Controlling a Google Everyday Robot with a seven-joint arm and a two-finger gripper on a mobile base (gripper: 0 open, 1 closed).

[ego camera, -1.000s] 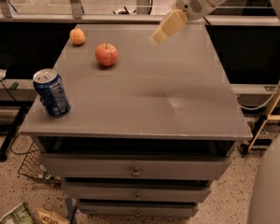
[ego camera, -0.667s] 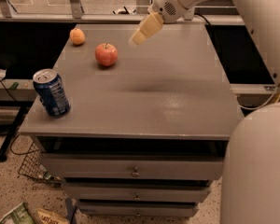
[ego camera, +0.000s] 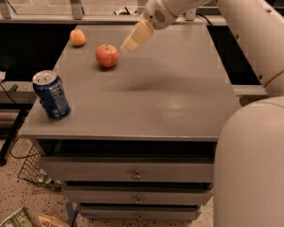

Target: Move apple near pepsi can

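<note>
The red-orange apple with a short dark stem sits on the grey cabinet top, towards the back left. The blue pepsi can stands upright near the front left corner, well apart from the apple. My gripper hangs above the table just right of the apple, a little higher than it, its cream fingers pointing down and left. It holds nothing.
A smaller plain orange fruit lies at the back left, behind the apple. The cabinet has drawers below its front edge. A wire basket and packets lie on the floor at the lower left.
My arm has swung left across the back of the table, bringing the gripper from the right side to just beside the apple. The apple, can and orange fruit have not moved.
</note>
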